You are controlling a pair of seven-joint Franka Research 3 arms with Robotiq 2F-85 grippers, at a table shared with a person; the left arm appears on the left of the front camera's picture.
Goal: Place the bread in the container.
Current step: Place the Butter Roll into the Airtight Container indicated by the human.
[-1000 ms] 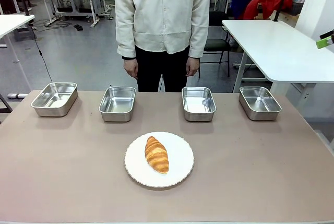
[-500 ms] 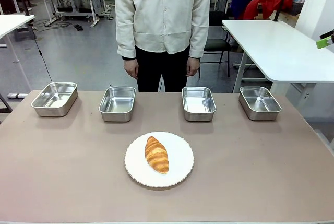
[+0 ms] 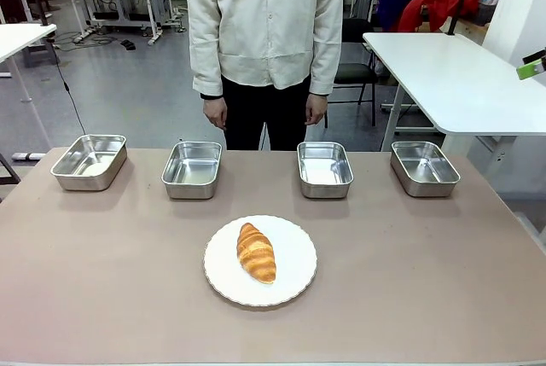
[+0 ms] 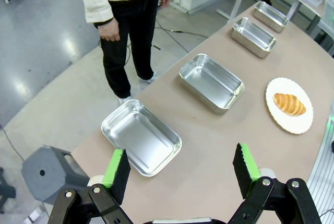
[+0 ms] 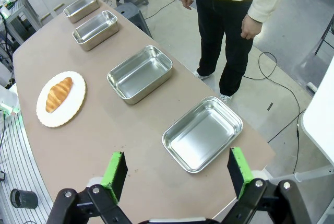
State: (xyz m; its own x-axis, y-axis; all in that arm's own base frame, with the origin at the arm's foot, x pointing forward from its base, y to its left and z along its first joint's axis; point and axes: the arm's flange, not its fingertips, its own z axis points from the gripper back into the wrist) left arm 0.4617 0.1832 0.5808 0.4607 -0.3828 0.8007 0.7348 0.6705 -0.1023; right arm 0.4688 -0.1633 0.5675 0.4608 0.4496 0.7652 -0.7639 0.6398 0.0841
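Left gripper (image 4: 181,164) and right gripper (image 5: 176,167), black with green pads, hang with jaws spread wide. Golden-brown ridged croissant (image 3: 256,252) rests on a round white plate (image 3: 294,255) by the brown table's (image 3: 102,281) near edge; pinch its thick middle lightly as you lift toward a shiny steel tray (image 3: 325,170) at the far edge.

Front view: fixed, at near desk (image 3: 444,298) edge, facing the person (image 3: 264,25) across. Wrist views: high over opposite desk ends, tilted down. Shared by all: plate (image 3: 299,270), bread (image 3: 256,252).
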